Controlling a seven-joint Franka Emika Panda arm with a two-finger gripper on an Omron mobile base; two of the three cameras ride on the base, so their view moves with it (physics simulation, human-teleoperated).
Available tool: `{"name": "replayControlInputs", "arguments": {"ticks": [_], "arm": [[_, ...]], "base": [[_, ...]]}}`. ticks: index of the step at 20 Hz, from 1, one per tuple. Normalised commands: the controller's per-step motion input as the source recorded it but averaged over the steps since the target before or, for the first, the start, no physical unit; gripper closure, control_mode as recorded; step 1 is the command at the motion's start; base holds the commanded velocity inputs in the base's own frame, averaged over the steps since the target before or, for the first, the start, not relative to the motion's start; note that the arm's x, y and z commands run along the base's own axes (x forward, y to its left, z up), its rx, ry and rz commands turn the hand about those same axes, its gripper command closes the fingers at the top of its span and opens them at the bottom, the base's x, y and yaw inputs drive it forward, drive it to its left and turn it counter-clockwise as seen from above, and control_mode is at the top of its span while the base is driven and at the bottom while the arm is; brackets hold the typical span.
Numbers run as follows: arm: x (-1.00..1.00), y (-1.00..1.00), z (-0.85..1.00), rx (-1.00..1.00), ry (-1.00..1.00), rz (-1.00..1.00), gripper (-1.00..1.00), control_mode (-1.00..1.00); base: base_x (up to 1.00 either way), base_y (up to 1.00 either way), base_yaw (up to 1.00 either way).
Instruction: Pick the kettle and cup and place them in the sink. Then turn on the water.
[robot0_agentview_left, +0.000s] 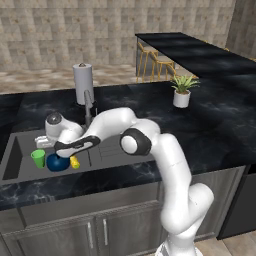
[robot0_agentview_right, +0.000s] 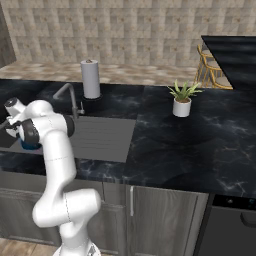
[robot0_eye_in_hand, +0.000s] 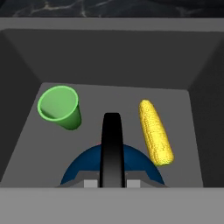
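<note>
The dark-blue kettle (robot0_eye_in_hand: 85, 168) is low inside the grey sink (robot0_eye_in_hand: 113, 98), its black arched handle (robot0_eye_in_hand: 112, 144) running up between my fingertips. My gripper (robot0_eye_in_hand: 112, 183) is shut on that handle from above. The green cup (robot0_eye_in_hand: 59, 107) stands upright in the basin just left of the kettle, apart from it. From the left base view, the kettle (robot0_agentview_left: 57, 163) and the cup (robot0_agentview_left: 38, 158) sit side by side in the sink (robot0_agentview_left: 15, 160), with the gripper (robot0_agentview_left: 57, 151) over the kettle. No water runs from the faucet (robot0_agentview_left: 88, 107).
A yellow corn cob (robot0_eye_in_hand: 155, 131) lies in the basin right of the kettle. A paper towel roll (robot0_agentview_left: 83, 82) stands behind the faucet, and a potted plant (robot0_agentview_left: 182, 91) stands on the counter to the right. The ribbed drainboard (robot0_agentview_right: 102, 137) lies right of the basin.
</note>
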Motion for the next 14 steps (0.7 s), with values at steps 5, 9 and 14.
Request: {"name": "replayControlInputs", "arguments": {"ticks": [5,9,14], "arm": [[0.12,0.00,-0.20,0.00,0.00,0.00,1.00,-1.00],[0.15,0.00,-0.25,0.00,0.00,0.00,1.00,-1.00],[0.20,0.00,-0.29,0.00,0.00,0.00,1.00,-1.00]], "base": [[0.00,0.00,0.00],[0.00,0.00,0.00],[0.00,0.00,0.00]]}}
